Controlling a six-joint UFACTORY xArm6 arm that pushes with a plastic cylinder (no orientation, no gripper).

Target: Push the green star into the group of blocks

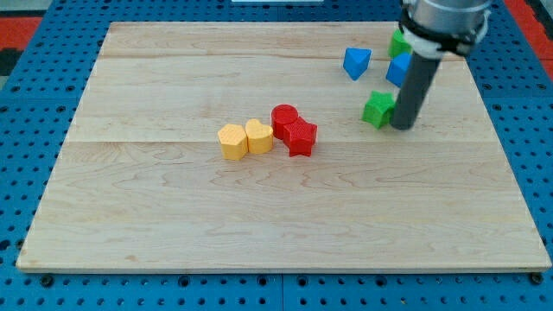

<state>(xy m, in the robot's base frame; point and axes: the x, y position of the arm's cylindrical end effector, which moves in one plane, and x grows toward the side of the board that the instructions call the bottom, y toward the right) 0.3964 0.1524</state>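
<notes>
Yellow blocks (244,138) and red blocks (295,130) cluster mid-tabletop (173,225). Toward the view's right, my tip (403,126) touches the green star (378,109); blue blocks (357,62) sit above. No hand shows.

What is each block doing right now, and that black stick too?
green star: flat on board, touching my tip
my tip: down, at star's right
yellow blocks: side by side, touching
red blocks: touching, beside yellows
blue blocks: apart, top right
</notes>
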